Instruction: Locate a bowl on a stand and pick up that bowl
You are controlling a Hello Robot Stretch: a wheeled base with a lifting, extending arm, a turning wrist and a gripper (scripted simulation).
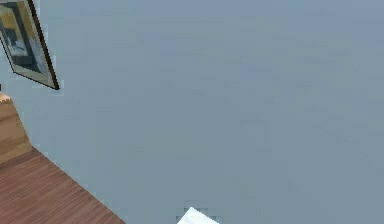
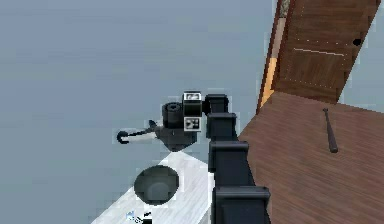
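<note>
Bowl (image 2: 157, 184), one, dark, on one white stand (image 2: 192, 176); one hand (image 2: 124, 136) near, grip state indiscernible

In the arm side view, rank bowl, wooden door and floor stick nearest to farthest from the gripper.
1. Bowl on the white stand, just below the gripper in the picture.
2 and 3. Wooden door, upper right, and dark stick, on floor at right: too close to call.

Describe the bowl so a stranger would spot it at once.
In the arm side view, find the dark arm rising from the bottom edge; left of it lies a white stand top. On that top sits the bowl: dark grey, round and hollow, unlike the tiny flat bits near it.
</note>
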